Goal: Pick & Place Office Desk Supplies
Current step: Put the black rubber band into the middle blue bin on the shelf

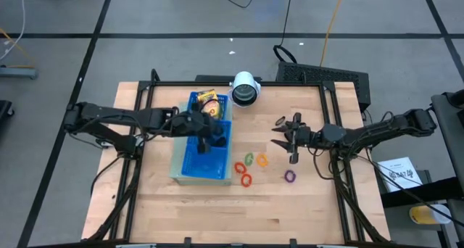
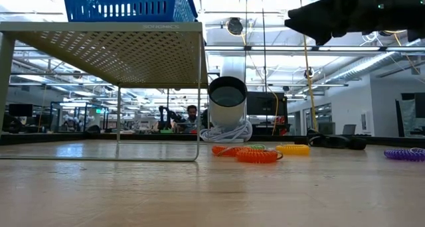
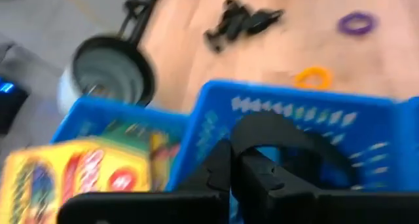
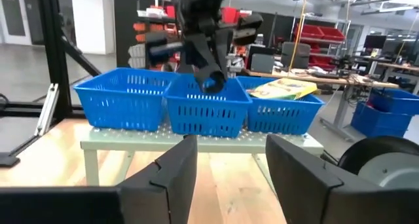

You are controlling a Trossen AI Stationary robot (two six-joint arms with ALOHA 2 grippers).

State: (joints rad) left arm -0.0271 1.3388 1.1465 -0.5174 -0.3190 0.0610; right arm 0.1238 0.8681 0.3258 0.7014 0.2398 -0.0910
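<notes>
Your wooden surface (image 1: pixel 210 204) sits on grey floor. The blue tray (image 1: pixel 190 167) lies at 9 o'clock with a crayon box (image 1: pixel 208 100) inside; the left tool (image 1: pixel 206 141) hangs closed above its middle compartment. Rings (image 1: pixel 251 164) lie centre; the right tool (image 1: pixel 284 134) hovers open at 2 o'clock near black clips (image 1: pixel 279 121).

The blue three-part plastic tray (image 1: pixel 190 168) is set on a metal stand on the wooden bench (image 1: pixel 304 204). A yellow-and-green crayon box (image 1: pixel 208 99) is held in its end part, near the white round cylinder (image 1: pixel 245 89). Thin coloured rings (image 1: pixel 250 168) are spread beside the tray, with small black clips (image 1: pixel 280 122) farther off.
</notes>
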